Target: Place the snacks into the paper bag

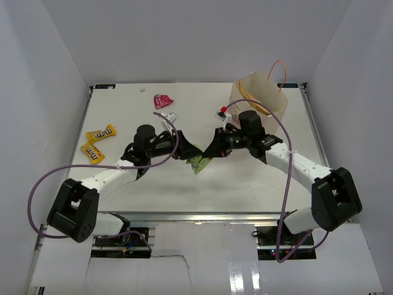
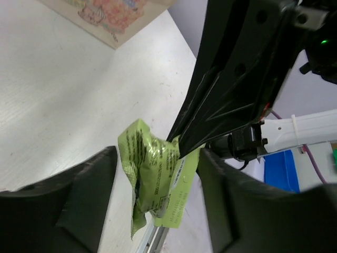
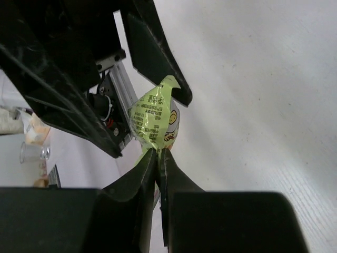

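Observation:
A pale green snack packet (image 1: 199, 163) hangs between my two grippers, well above the table at mid-front. My right gripper (image 1: 213, 150) is shut on its edge, as the right wrist view (image 3: 159, 153) shows, with the packet (image 3: 152, 113) hanging past the fingertips. My left gripper (image 1: 187, 152) is open, its fingers (image 2: 89, 179) on either side of the packet (image 2: 150, 163) without touching it. The cream paper bag (image 1: 258, 92) stands upright at the back right, and its pink print shows in the left wrist view (image 2: 110, 16). Two yellow M&M's packets (image 1: 101, 133) (image 1: 92, 152) lie at the left. A pink-red packet (image 1: 163, 100) lies at the back.
A small pale camera sits on the left gripper. A small red and white camera sits on the right gripper. White walls enclose the table (image 1: 245, 178). Purple cables loop over both arms.

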Robot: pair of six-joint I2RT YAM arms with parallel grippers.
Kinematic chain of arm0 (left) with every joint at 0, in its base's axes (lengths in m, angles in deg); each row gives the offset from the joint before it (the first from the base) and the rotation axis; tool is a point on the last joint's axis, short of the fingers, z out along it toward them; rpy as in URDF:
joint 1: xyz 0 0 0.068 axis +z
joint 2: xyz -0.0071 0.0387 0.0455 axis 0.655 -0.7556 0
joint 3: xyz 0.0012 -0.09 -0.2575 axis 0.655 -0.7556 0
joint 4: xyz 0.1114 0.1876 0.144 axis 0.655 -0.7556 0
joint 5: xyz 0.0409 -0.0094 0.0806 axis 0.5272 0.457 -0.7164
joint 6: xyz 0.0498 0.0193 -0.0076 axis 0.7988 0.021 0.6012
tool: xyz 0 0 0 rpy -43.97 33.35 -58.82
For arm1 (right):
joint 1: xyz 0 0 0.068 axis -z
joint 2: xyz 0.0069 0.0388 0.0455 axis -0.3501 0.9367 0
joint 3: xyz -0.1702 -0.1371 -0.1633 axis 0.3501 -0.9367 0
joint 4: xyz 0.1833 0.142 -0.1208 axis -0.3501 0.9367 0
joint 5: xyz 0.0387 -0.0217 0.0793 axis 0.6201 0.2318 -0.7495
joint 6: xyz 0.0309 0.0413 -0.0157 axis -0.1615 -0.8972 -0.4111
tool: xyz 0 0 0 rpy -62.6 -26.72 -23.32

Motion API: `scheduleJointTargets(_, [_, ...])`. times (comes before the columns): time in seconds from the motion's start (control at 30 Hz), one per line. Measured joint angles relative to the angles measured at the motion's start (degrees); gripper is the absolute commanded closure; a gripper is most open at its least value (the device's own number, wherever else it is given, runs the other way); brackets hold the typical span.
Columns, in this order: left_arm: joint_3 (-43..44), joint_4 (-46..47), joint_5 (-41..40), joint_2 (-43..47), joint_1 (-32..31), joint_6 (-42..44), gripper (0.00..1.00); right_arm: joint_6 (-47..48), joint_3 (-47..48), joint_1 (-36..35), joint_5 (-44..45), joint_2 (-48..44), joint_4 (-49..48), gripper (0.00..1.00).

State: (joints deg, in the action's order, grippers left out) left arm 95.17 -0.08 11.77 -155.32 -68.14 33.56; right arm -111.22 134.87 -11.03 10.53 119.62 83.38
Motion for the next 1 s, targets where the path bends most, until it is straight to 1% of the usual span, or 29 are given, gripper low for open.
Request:
scheduleJointTargets(0.03, [0.0,0.0,-0.5,1.1,0.0,0.4,0.17,1.5,0.1,0.2,-1.4,0.0,0.1,0.92])
scheduleJointTargets(0.13, [0.4,-1.1,-2.6,5.2,0.5,1.9,0.08,8.7,2.2,1.2,-4.2,-0.2,3.3,0.92])
scheduleJointTargets(0.17, [0.7,-2.0,-3.5,6.5,0.9,2.6,0.03,11.9,3.5,1.5,-4.3,-0.5,5.0,0.92])
scheduleJointTargets(0.2, [1.2,-2.9,-4.7,7.9,1.3,3.5,0.02,15.7,5.2,1.7,-4.2,-1.3,7.5,0.92])
scheduleJointTargets(0.37, [5.1,-8.2,-13.7,13.8,4.3,8.3,0.02,32.9,14.9,3.0,-1.6,-7.8,17.0,0.92])
scheduleJointTargets(0.5, [9.4,-11.9,-19.3,12.5,6.5,10.1,0.02,43.7,23.9,4.2,2.8,-13.8,20.6,0.92])
scheduleJointTargets(0.6, [12.2,-14.3,-21.2,8.7,7.7,10.0,0.02,48.1,30.1,7.4,6.3,-16.1,21.3,0.92])
scheduleJointTargets(0.73, [12.8,-16.4,-22.5,4.3,9.1,8.7,0.02,51.3,36.4,16.2,10.3,-15.8,21.3,0.92])
scheduleJointTargets(0.8, [12.8,-17.0,-22.8,3.1,10.0,7.9,0.02,52.6,37.6,20.2,12.2,-14.7,21.3,0.92])
scheduleJointTargets(0.87, [12.8,-17.1,-22.7,2.3,10.9,7.0,0.02,54.1,37.7,22.8,14.2,-13.1,21.4,0.92])
scheduleJointTargets(1.0, [15.2,-18.6,-22.0,-1.8,13.6,5.1,0.02,58.5,37.0,24.2,19.3,-7.4,21.5,0.92])
